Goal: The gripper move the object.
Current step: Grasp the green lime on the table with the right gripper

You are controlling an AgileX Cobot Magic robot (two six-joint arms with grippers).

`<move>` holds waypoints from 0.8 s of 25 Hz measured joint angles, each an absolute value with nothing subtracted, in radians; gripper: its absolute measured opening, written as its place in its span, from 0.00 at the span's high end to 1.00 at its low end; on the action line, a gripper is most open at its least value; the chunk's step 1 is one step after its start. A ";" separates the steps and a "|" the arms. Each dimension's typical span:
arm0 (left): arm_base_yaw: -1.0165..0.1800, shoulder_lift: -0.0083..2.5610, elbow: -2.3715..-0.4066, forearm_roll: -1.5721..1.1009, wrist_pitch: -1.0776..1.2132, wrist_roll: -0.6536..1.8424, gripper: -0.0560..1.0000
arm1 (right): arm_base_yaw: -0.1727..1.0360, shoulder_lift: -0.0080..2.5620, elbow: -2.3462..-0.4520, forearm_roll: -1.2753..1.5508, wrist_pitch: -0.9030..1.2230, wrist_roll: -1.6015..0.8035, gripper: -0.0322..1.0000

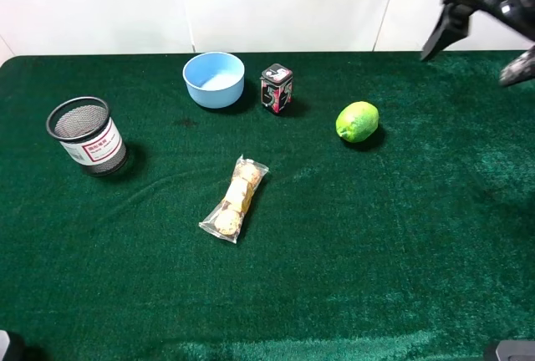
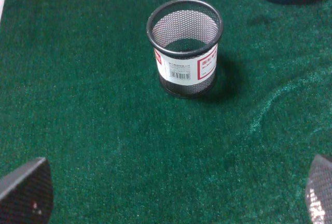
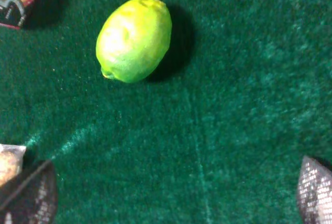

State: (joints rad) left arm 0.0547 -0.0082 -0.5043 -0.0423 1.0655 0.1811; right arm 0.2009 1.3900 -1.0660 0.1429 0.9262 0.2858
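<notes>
The yellow-green lime (image 1: 357, 121) lies on the green cloth right of centre, and it also shows in the right wrist view (image 3: 134, 40). My right gripper (image 1: 475, 53) hangs open and empty in the air at the far right, above and behind the lime and well apart from it. In the right wrist view the right gripper (image 3: 174, 198) has its two fingertips (image 3: 314, 193) spread wide, with the lime ahead of them. My left gripper (image 2: 171, 198) is open and empty over the cloth near the mesh cup (image 2: 185, 45).
A blue bowl (image 1: 214, 78) and a small dark tin (image 1: 276, 88) stand at the back. A black mesh cup (image 1: 87, 135) stands at the left. A clear cookie packet (image 1: 235, 199) lies in the middle. A white wall runs behind the table.
</notes>
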 joint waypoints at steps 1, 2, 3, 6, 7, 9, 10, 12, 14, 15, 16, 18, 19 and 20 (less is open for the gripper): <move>0.055 -0.008 -0.504 -0.042 1.065 0.181 0.01 | 0.211 1.405 -1.067 0.141 0.921 0.304 0.30; 0.055 -0.008 -0.504 -0.042 1.065 0.181 0.01 | 0.219 1.423 -1.072 0.140 0.921 0.320 0.30; 0.055 -0.008 -0.504 -0.042 1.065 0.181 0.01 | 0.229 1.441 -1.082 0.137 0.924 0.331 0.30; 0.055 -0.008 -0.504 -0.042 1.065 0.181 0.01 | 0.254 1.500 -1.134 0.118 0.937 0.371 0.30; 0.055 -0.008 -0.504 -0.042 1.065 0.181 0.01 | 0.264 1.520 -1.159 0.108 0.947 0.386 0.30; 0.055 -0.008 -0.504 -0.042 1.065 0.181 0.01 | 0.285 1.569 -1.208 0.075 0.977 0.428 0.30; 0.055 -0.008 -0.504 -0.042 1.065 0.181 0.01 | 0.293 1.596 -1.236 0.057 0.996 0.447 0.30; 0.055 -0.008 -0.504 -0.042 1.065 0.181 0.01 | 0.313 1.643 -1.286 0.031 1.025 0.479 0.30; 0.055 -0.008 -0.504 -0.042 1.065 0.181 0.01 | 0.321 1.689 -1.337 0.021 1.045 0.499 0.30; 0.055 -0.008 -0.504 -0.042 1.065 0.181 0.01 | 0.322 1.713 -1.359 0.021 1.054 0.503 0.30; 0.055 -0.008 -0.504 -0.042 1.065 0.181 0.01 | 0.322 1.735 -1.376 0.021 1.058 0.507 0.30; 0.055 -0.008 -0.504 -0.042 1.065 0.181 0.01 | 0.322 1.774 -1.409 0.021 1.062 0.520 0.30; 0.055 -0.008 -0.504 -0.042 1.065 0.181 0.01 | 0.322 1.792 -1.422 0.022 1.062 0.523 0.30; 0.055 -0.008 -0.504 -0.042 1.065 0.181 0.01 | 0.322 1.810 -1.432 0.023 1.063 0.527 0.30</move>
